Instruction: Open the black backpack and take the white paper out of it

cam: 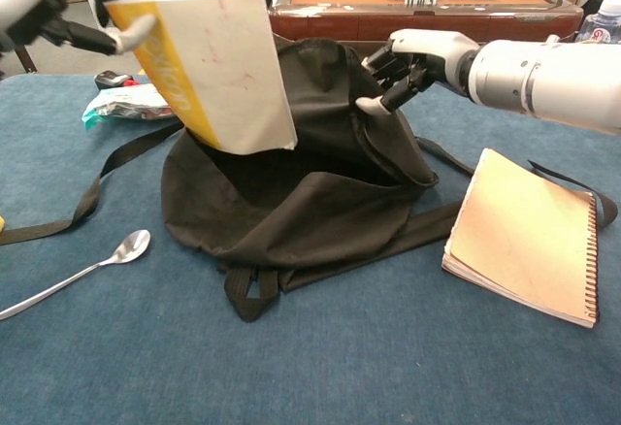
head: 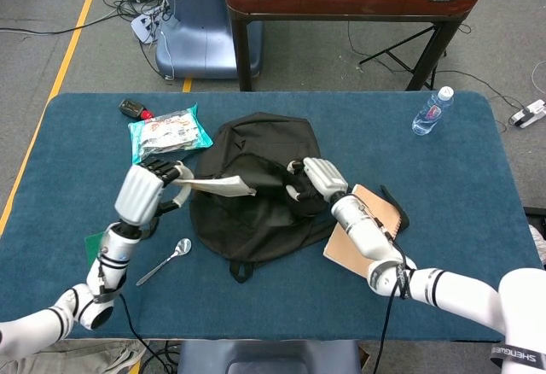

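Observation:
The black backpack (head: 256, 190) (cam: 301, 192) lies open in the middle of the blue table. My left hand (head: 152, 184) (cam: 82, 3) grips the white paper (head: 217, 185) (cam: 218, 61) by its left end; the sheet has a yellow edge and is lifted out above the bag's mouth, its lower edge still close to the opening. My right hand (head: 314, 180) (cam: 412, 61) holds the upper right rim of the backpack's opening, keeping the fabric raised.
A brown spiral notebook (head: 363, 233) (cam: 529, 236) lies right of the bag. A metal spoon (head: 166, 260) (cam: 82, 270) sits front left. A teal snack packet (head: 169, 132) and a small black-red object (head: 135, 108) lie at back left, a water bottle (head: 432, 111) at back right.

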